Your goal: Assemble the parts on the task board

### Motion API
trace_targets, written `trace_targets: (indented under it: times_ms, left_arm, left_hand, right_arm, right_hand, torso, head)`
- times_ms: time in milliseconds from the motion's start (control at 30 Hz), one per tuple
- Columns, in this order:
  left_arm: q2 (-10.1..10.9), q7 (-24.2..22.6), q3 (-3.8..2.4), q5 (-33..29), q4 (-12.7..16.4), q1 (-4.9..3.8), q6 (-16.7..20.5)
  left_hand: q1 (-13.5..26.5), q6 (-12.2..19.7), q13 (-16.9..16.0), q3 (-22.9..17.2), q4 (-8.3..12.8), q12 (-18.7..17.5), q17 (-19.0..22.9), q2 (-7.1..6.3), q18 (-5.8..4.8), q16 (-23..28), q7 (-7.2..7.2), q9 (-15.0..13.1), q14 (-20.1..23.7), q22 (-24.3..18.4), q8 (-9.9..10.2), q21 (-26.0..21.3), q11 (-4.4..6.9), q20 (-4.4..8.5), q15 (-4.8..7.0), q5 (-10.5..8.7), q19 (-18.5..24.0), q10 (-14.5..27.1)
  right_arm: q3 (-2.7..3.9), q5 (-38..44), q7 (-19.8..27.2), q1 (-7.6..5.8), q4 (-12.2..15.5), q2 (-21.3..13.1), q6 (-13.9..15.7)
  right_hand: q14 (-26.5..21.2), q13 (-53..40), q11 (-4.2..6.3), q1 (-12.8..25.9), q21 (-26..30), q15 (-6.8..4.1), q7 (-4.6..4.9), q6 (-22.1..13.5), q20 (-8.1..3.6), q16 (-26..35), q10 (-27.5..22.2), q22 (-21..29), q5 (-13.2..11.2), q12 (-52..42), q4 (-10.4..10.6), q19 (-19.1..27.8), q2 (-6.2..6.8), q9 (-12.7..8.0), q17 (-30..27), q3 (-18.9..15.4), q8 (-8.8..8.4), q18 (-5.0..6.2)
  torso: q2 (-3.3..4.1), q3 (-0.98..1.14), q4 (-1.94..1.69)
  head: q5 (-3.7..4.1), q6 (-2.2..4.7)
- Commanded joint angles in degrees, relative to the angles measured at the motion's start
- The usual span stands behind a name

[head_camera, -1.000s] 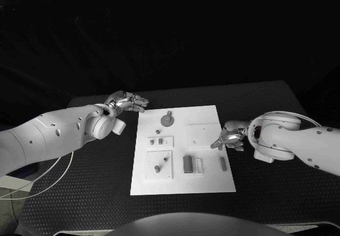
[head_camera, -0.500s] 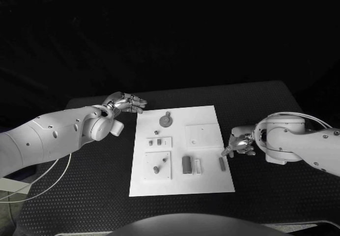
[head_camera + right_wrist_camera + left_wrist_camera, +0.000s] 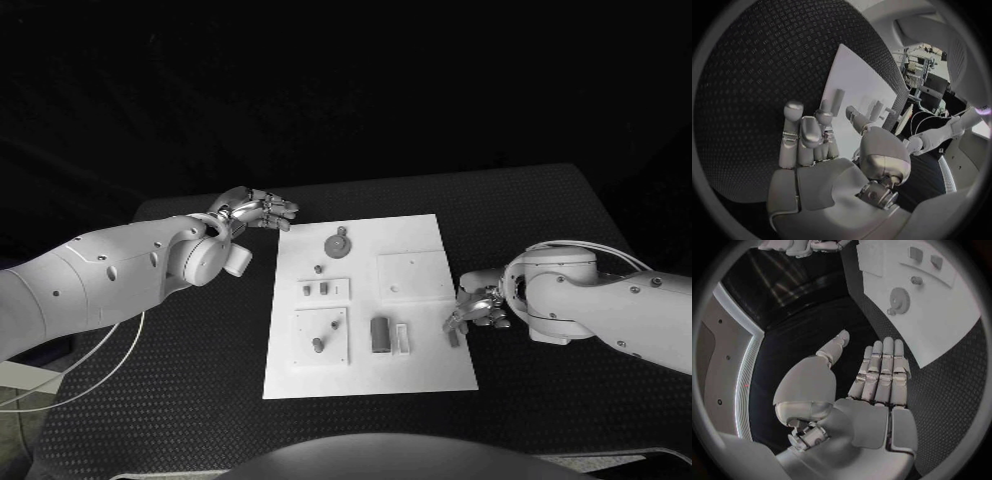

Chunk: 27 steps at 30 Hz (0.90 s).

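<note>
On the table [image 3: 173, 400] the white board [image 3: 418, 375] lies at the centre. Nearest on it, at about 6 o'clock, a dark block [image 3: 381, 334] stands beside a pale bar [image 3: 404, 338]; at 7 o'clock a square plate [image 3: 323, 335] carries a peg [image 3: 319, 344]. At the board's 4 o'clock edge the right hand [image 3: 476, 306] hangs over a thin dark strip [image 3: 451, 337], fingers bent down toward it; whether they touch or grip it I cannot tell, since the hand covers its upper end. In the right wrist view that hand [image 3: 820, 150] shows fingers part curled with nothing visible between them. Farther on sit a small plate with two parts [image 3: 325, 289] and a blank square [image 3: 411, 274], then a gear [image 3: 339, 244] at 12 o'clock. Off the board's 11 o'clock corner the left hand [image 3: 255, 210] hovers, fingers straight and loose, holding nothing; the left wrist view shows its palm [image 3: 873, 390] empty above the table.
</note>
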<state>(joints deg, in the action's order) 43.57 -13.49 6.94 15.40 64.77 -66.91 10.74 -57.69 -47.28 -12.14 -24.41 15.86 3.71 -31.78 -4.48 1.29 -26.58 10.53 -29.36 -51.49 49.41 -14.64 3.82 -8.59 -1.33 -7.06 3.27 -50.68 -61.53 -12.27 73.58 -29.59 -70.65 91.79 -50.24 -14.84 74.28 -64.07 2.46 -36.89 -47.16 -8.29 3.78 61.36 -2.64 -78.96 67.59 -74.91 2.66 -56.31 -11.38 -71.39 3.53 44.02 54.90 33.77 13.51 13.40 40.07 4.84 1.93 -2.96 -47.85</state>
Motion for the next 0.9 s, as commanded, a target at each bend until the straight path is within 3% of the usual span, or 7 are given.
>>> trace_targets:
  times_ms: [33,533,733,900]
  left_arm:
    - [-0.02,-0.27,-0.03,0.05,0.1,-0.06,-0.81]
    - [0.01,-0.11,-0.03,0.06,0.11,-0.06,-0.98]
    - [0.04,-0.1,-0.03,0.08,0.11,-0.06,-1.0]
    - [0.12,-0.09,-0.03,0.08,0.11,-0.06,-1.0]
  left_hand:
    - [0.5,0.41,0.08,0.18,-0.24,0.26,-0.07,-0.05,0.39,0.21,-0.03,0.07,-0.15,-0.08,-0.35,0.25,-0.26,-0.1,-0.07,-0.14,0.09,0.22]
    - [0.61,0.43,0.11,0.21,-0.29,0.25,-0.16,-0.07,0.38,0.29,-0.02,0.1,-0.14,-0.1,-0.35,0.24,-0.27,-0.11,-0.07,-0.16,0.11,0.25]
    - [0.63,0.43,0.12,0.22,-0.29,0.25,-0.19,-0.08,0.38,0.32,-0.02,0.1,-0.14,-0.11,-0.36,0.23,-0.27,-0.11,-0.07,-0.16,0.12,0.25]
    - [0.64,0.43,0.12,0.22,-0.29,0.25,-0.22,-0.08,0.38,0.35,-0.02,0.11,-0.14,-0.11,-0.36,0.23,-0.27,-0.11,-0.07,-0.17,0.12,0.25]
  right_arm:
    - [-0.03,0.84,-0.12,0.23,-0.33,0.01,-0.98]
    - [-0.32,1.65,-0.21,0.52,-2.06,1.72,-1.18]
    - [-0.43,3.11,-0.21,1.95,-3.3,3.3,-1.14]
    - [-0.64,7.1,-0.16,2.83,-3.26,4.05,-2.31]
  right_hand:
    - [-0.2,0.07,0.04,0.31,-0.24,-0.23,0.05,0.3,0.29,0.02,0.38,-1.2,0.21,0.01,-0.07,0.03,0.06,0.09,-0.06,-0.36,0.31,1.6]
    - [-0.21,0.12,0.04,-0.17,-0.3,-0.23,0.05,0.29,0.29,0.05,0.4,-1.2,0.21,0.08,-0.63,0.11,-0.23,0.13,-0.1,-0.09,0.25,1.6]
    - [-0.19,0.13,0.04,-0.65,-0.43,-0.23,0.05,0.35,0.3,0.03,0.45,-1.22,0.21,0.08,-1.44,0.12,-0.72,0.2,-0.09,-0.03,0.22,1.6]
    - [-0.16,0.13,0.03,-2.36,-0.61,-0.21,0.07,0.36,0.33,0.02,0.5,-1.21,0.21,0.09,-3.8,0.16,-1.47,0.32,-0.12,0.2,0.13,1.6]
  torso:
    - [0.01,-0.01,0.01]
    - [-0.01,0.02,0.08]
    - [0.0,0.04,0.01]
    - [-0.01,0.04,0.06]
  head:
    - [-0.09,-0.15]
    - [-0.13,-0.31]
    - [-0.25,-0.55]
    - [-0.35,-0.72]
